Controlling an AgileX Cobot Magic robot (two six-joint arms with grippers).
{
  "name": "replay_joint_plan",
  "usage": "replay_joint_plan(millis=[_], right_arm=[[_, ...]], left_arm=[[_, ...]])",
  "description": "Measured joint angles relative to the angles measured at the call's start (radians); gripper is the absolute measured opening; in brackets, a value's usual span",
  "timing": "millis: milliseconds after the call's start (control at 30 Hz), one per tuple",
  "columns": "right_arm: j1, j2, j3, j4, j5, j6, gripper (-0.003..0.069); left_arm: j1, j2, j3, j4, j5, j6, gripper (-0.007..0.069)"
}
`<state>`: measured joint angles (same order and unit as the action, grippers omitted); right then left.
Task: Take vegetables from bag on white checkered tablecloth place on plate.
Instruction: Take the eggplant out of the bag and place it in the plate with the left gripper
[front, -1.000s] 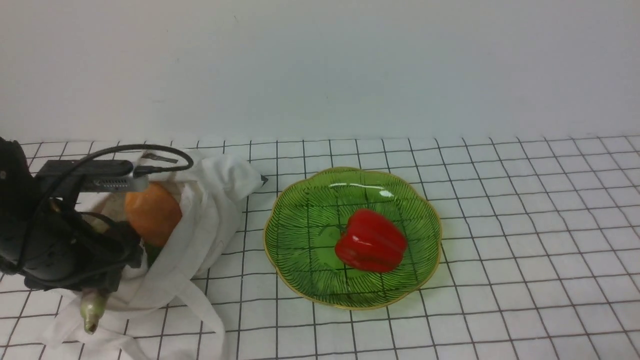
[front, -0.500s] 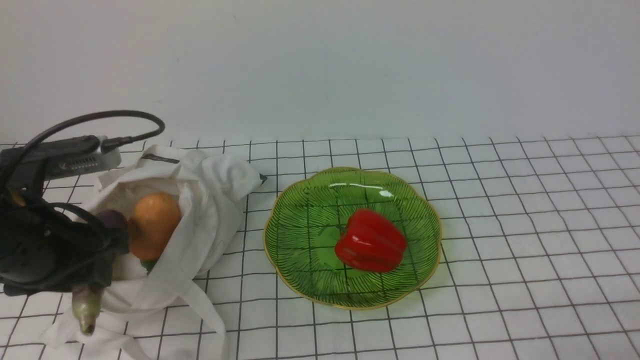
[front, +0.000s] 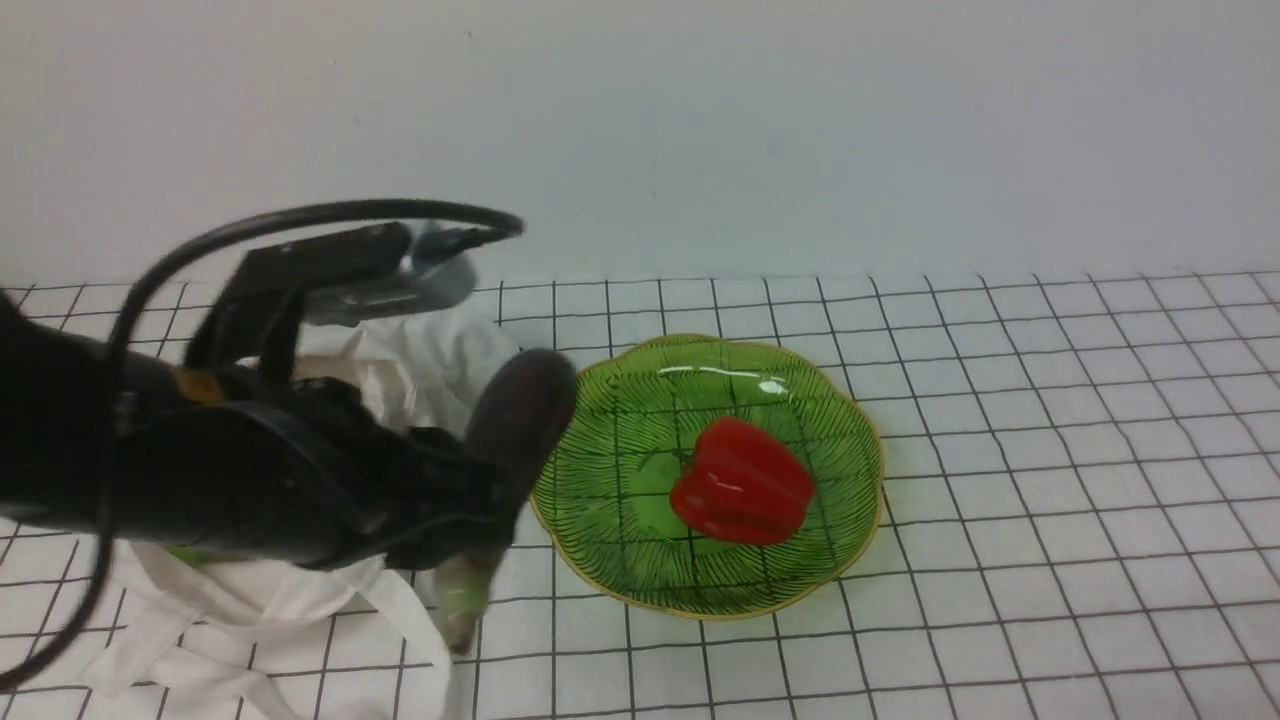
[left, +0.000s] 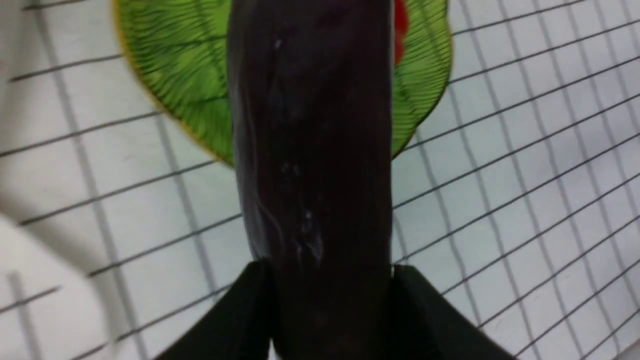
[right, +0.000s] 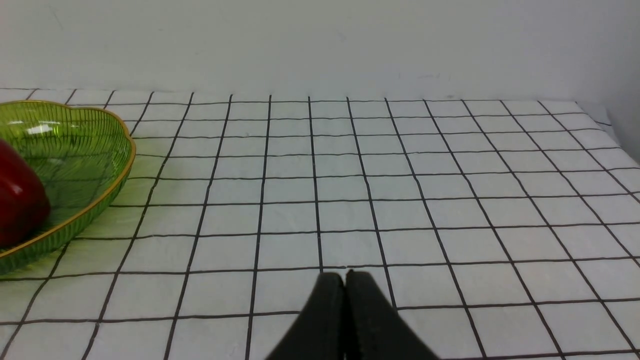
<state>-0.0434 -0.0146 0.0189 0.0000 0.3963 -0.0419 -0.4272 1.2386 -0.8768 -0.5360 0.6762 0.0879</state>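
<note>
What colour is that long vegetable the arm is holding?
The long toy eggplant is dark purple, almost black; the left wrist view shows it best.

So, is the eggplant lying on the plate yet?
No, the eggplant is clamped in the left gripper near the rim of the plate; only a red pepper lies on it.
</note>
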Motion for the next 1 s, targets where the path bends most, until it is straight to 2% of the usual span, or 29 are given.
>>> replay_joint_plan(millis=[100, 267, 533, 700, 733, 800, 833, 867, 933, 1000], right_arm=[[0.0, 0.0, 0.0, 0.0, 0.0, 0.0, -0.0016], [0.0, 0.0, 0.0, 0.0, 0.0, 0.0, -0.0016], [0.0, 0.0, 0.0, 0.0, 0.0, 0.0, -0.0016], [0.0, 0.0, 0.0, 0.0, 0.0, 0.0, -0.0016], [0.0, 0.0, 0.0, 0.0, 0.0, 0.0, -0.0016], [0.0, 0.0, 0.0, 0.0, 0.0, 0.0, -0.0016], [0.0, 0.0, 0.0, 0.0, 0.0, 0.0, -0.0016], [0.0, 0.0, 0.0, 0.0, 0.0, 0.0, -0.0016], [0.0, 0.0, 0.0, 0.0, 0.0, 0.0, -0.0016], [0.0, 0.0, 0.0, 0.0, 0.0, 0.0, -0.0016]], left_arm=[[-0.064, 0.103, 0.0, -0.059, -0.159, 0.041, 0.0267], [-0.083, 0.294, -0.017, -0.084, -0.315, 0.089, 0.0267], [-0.083, 0.497, -0.164, -0.087, -0.322, 0.104, 0.0279], [-0.083, 0.561, -0.223, -0.037, -0.292, 0.116, 0.0391], [-0.083, 0.57, -0.234, -0.009, -0.287, 0.116, 0.0462], [-0.08, 0.576, -0.248, 0.016, -0.281, 0.111, 0.054], [-0.079, 0.576, -0.249, 0.018, -0.281, 0.112, 0.054], [-0.07, 0.577, -0.259, 0.029, -0.262, 0.107, 0.058], [-0.05, 0.577, -0.274, 0.042, -0.229, 0.095, 0.0603], [-0.023, 0.577, -0.294, 0.054, -0.174, 0.081, 0.0603]])
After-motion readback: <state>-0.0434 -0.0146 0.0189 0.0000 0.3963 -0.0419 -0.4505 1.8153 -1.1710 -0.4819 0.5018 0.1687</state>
